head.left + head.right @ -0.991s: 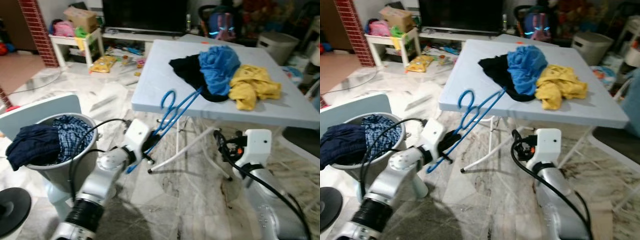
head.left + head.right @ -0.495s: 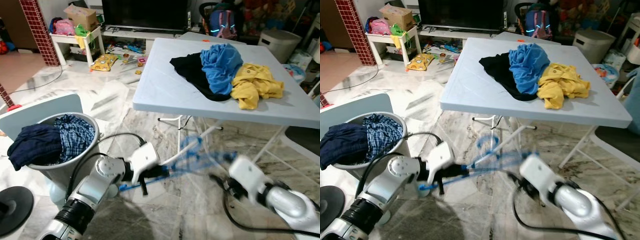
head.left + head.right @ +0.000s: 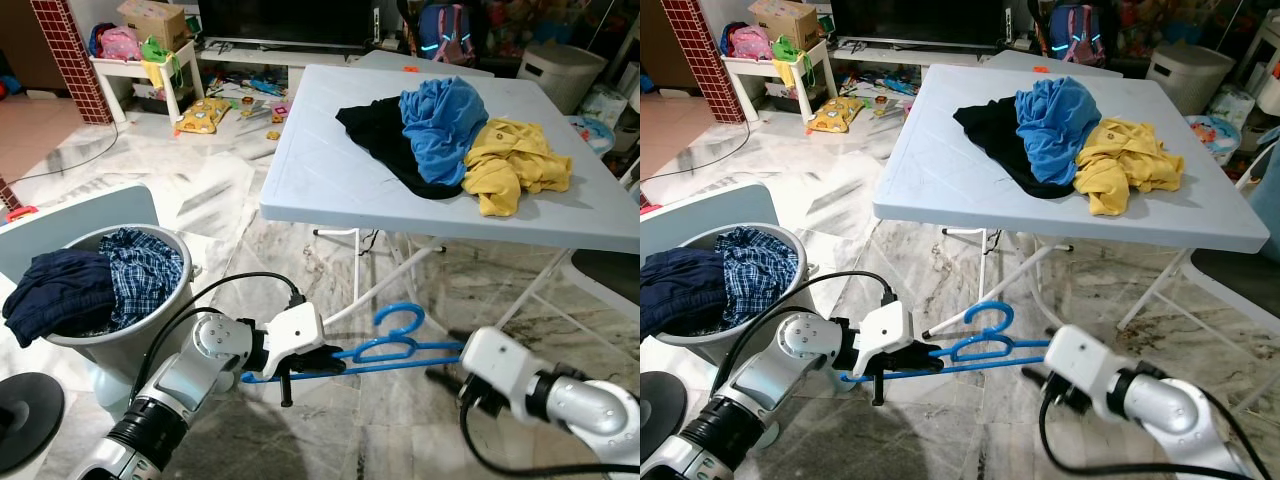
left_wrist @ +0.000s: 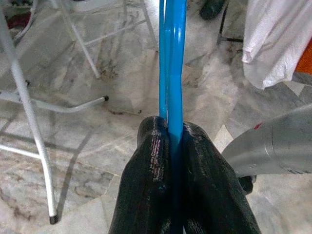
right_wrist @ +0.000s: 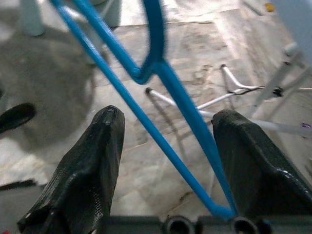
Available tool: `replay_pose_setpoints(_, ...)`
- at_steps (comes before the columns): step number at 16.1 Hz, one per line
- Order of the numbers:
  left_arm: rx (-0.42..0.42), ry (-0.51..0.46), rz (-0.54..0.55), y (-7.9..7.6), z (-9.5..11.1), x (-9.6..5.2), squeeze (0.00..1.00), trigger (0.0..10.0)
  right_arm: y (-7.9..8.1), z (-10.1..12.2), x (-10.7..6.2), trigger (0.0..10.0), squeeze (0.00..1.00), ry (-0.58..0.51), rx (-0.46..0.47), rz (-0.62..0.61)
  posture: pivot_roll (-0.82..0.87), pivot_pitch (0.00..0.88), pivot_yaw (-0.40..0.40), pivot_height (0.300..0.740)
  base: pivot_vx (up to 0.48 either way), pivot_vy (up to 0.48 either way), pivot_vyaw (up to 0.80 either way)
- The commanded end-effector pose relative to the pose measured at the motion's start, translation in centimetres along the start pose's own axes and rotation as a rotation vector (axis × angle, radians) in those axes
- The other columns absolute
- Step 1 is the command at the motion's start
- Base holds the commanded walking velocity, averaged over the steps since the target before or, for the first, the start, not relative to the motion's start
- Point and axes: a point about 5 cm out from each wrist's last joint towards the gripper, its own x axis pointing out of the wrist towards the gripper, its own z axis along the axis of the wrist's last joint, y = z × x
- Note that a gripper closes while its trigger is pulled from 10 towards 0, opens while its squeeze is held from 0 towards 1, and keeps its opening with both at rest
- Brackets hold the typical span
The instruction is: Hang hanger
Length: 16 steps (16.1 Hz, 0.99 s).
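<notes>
Two grippers met your blue hanger (image 3: 385, 345): left gripper (image 4: 168, 146) pinched it, right gripper (image 5: 165, 146) spread around it; table (image 3: 320, 180) at twelve o'clock.

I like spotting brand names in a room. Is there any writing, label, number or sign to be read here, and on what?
None can be read.
Cardboard box on the white shelf: any print is too small to tell.
Yellow packet on the floor: printed, but blurred.
Backpack behind the table: coloured marks, no legible words.
Blue hanger, left tool and clothes on the white table: no writing visible.
</notes>
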Motion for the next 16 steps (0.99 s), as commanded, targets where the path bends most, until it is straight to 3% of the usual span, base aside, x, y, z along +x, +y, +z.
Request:
replay_pose_setpoints(1, 0.052, -0.004, -0.029, 0.0, 0.7, 0.2, 0.00, 10.0, -0.1, -0.3, -0.2, 10.0, 0.00, 0.025, -0.034, 0.043, 0.04, 0.000, -0.046, 0.740, 0.000, 0.000, 0.00)
replay_pose_setpoints(5, 0.067, -0.032, -0.055, -0.2, 1.2, 0.2, 0.00, 10.0, -1.7, -0.5, 0.3, 10.0, 0.00, 0.094, -0.169, 0.134, 0.05, 0.000, -0.039, 0.740, 0.000, 0.000, 0.00)
replay_pose_setpoints(6, 0.066, -0.031, -0.056, -0.2, 1.1, 0.3, 0.00, 10.0, -1.9, -0.6, 0.4, 9.1, 0.00, 0.106, -0.187, 0.148, 0.04, 0.000, -0.036, 0.740, 0.000, 0.000, 0.00)
replay_pose_setpoints(7, 0.082, -0.021, -0.068, -0.3, 1.0, 0.3, 0.00, 10.0, -2.4, -0.6, 0.6, 5.3, 0.00, 0.126, -0.217, 0.160, 0.04, 0.000, -0.033, 0.740, 0.000, 0.000, 0.00)
replay_pose_setpoints(9, 0.095, -0.018, -0.076, -0.4, 1.0, 0.3, 0.00, 10.0, -2.8, -0.8, 0.7, 2.4, 0.00, 0.142, -0.236, 0.183, 0.05, 0.000, -0.032, 0.740, 0.000, 0.000, 0.00)
replay_pose_setpoints(10, 0.098, -0.015, -0.079, -0.4, 0.9, 0.3, 0.00, 10.0, -2.9, -1.0, 0.7, 0.0, 0.00, 0.155, -0.244, 0.200, 0.05, 0.000, -0.030, 0.740, 0.000, 0.000, 0.00)
replay_pose_setpoints(16, 0.118, -0.016, -0.089, -0.4, 0.9, 0.3, 0.00, 10.0, -3.7, -2.6, -0.2, 0.0, 0.00, 0.237, -0.262, 0.235, 0.04, 0.000, -0.024, 0.740, 0.000, 0.000, 0.00)
